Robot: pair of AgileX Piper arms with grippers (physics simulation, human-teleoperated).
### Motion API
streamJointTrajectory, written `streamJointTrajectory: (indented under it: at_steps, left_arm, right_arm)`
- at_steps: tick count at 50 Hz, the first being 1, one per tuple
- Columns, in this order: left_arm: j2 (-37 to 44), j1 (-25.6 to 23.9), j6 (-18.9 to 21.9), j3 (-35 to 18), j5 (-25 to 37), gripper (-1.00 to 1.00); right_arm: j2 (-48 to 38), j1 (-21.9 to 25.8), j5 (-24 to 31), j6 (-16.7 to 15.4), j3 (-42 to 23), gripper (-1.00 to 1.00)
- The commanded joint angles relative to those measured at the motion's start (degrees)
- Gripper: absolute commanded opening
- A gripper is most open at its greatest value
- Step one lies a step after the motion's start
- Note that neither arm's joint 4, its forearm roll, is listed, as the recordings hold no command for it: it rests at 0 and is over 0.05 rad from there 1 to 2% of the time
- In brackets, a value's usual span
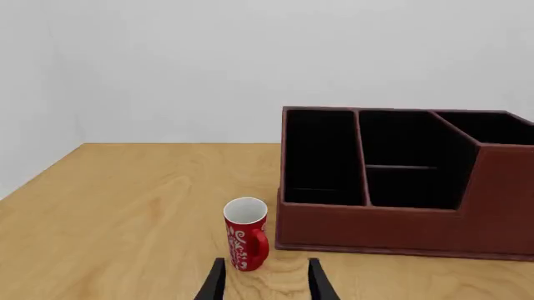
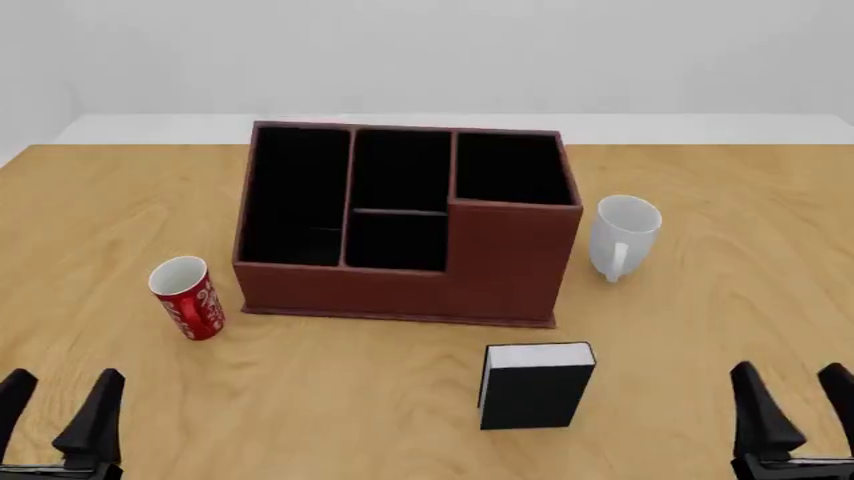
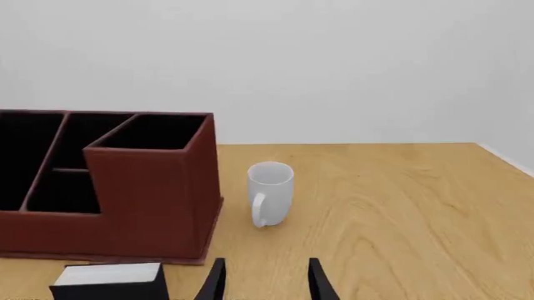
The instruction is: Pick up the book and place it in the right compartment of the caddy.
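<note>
Black, thick book [image 2: 535,386] with white pages stands upright, untouched, just left of the right arm's open, empty fingers [image 2: 790,392].

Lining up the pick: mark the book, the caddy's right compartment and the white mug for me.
book [image 2: 535,396], front view, on its black cover.
right compartment [image 2: 506,170], front view, on its black-lined interior.
white mug [image 2: 622,234], front view, on its outer wall.
</note>
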State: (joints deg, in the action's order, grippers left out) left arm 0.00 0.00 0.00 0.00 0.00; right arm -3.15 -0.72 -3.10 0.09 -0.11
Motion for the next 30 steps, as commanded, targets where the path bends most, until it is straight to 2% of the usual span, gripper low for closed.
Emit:
streamJointTrajectory:
  at_steps: [1,4,5,6,7,8,13,15,17,21,25,30]
  left_arm:
    - [0.00,0.00,0.00,0.00,0.00,1.00]
    - [0.00,0.00,0.00,0.00,0.00,1.00]
    - [0.00,0.00,0.00,0.00,0.00,1.00]
    - [0.00,0.00,0.00,0.00,0.00,1.00]
    - [0.00,0.00,0.00,0.00,0.00,1.00]
    - [0.00,0.00,0.00,0.00,0.00,1.00]
    - [0.00,0.00,0.00,0.00,0.00,1.00]
    - [0.00,0.00,0.00,0.00,0.00,1.00]
    - [0.00,0.00,0.00,0.00,0.00,1.00]
    - [0.00,0.00,0.00,0.00,0.00,1.00]
    - [0.00,0.00,0.00,0.00,0.00,1.00]
    - [0.00,0.00,0.00,0.00,0.00,1.00]
  right_arm:
    - [2.85,0.85,3.30,-0.40,-0.14,1.00]
    - [2.66,0.92,3.70,-0.88,-0.58,1.00]
    - [0.49,-0.24,2.78,-2.09,-0.64,1.00]
    - [1.95,0.47,4.35,-2.22,-1.74,1.00]
    - [0.06,2.03,3.58,-3.45,-2.07,1.00]
    - [-1.70,1.75,2.70,-2.91,-2.47,1.00]
    - [-11.41,4.76,0.87,-8.79,-7.28,1.00]
    - [-15.76,6.07,-0.83,-11.84,-8.26,1.00]
    - [-17.83,6.23,-1.28,-12.51,-9.27,1.00]
    - [-25.65,7.78,-4.88,-18.03,-9.97,1.00]
    - [-29.35,9.26,-4.78,-23.61,-12.27,1.00]
    - [-34.12,14.63,-1.50,-27.74,-16.94,1.00]
